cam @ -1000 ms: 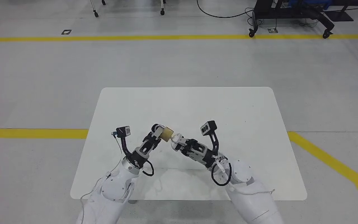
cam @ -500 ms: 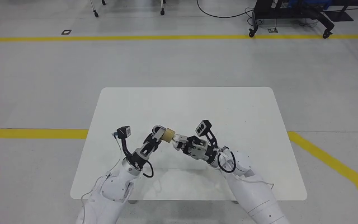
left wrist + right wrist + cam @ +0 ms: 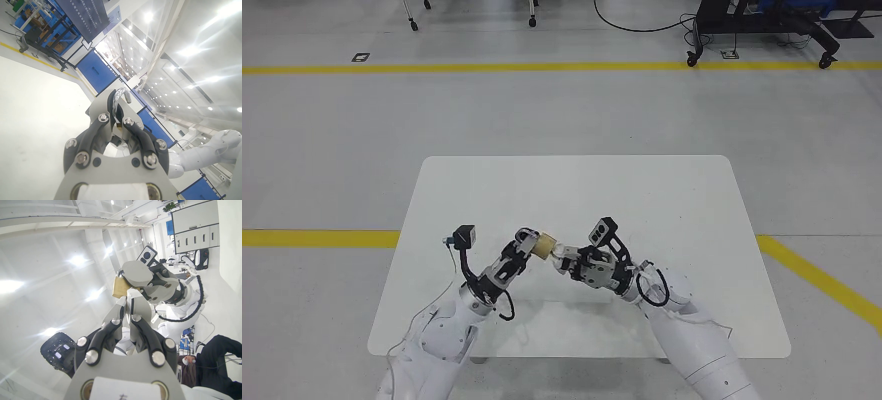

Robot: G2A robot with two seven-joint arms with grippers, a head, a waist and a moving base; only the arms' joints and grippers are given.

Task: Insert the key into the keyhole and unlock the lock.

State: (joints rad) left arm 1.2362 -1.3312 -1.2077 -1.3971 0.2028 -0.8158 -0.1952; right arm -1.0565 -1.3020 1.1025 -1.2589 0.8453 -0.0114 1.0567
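White table [image 3: 662,200] is lying beneath both arms; above it the left gripper [image 3: 115,106] is clamping the brass lock [image 3: 120,288], its shackle [image 3: 121,92] jutting out, while the right gripper [image 3: 126,302] is pinching shut at the lock's opposite end, whatever it holds being hidden

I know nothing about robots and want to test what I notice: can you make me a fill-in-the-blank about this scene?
The left hand grips a brass-coloured metal padlock above the ____ rectangular table. The padlock's curved metal shackle is ____ in colour. Counting the right hand, ____ hands meet at the padlock.
Missing words: white; silver; two.
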